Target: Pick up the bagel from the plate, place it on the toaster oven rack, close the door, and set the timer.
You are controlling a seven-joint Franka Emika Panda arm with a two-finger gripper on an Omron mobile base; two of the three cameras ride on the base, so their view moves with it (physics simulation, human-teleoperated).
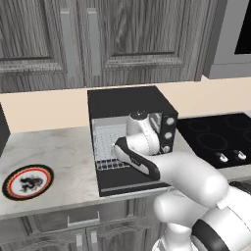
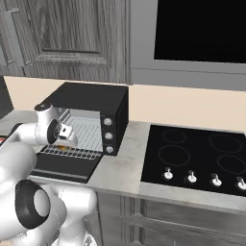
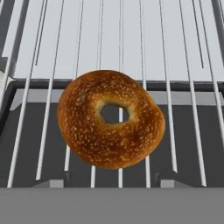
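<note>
bagel (image 3: 111, 119) on rack (image 3: 183, 52) just beyond tool (image 3: 113, 183).

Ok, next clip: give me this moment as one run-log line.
stage: placing | bagel: on toaster oven rack | plate: bare, on counter | door: down, open | tool: at bagel, grip unclear

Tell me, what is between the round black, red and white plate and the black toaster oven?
Nothing but bare marble counter, seen in the left base view, between the round plate and the black toaster oven.
</note>
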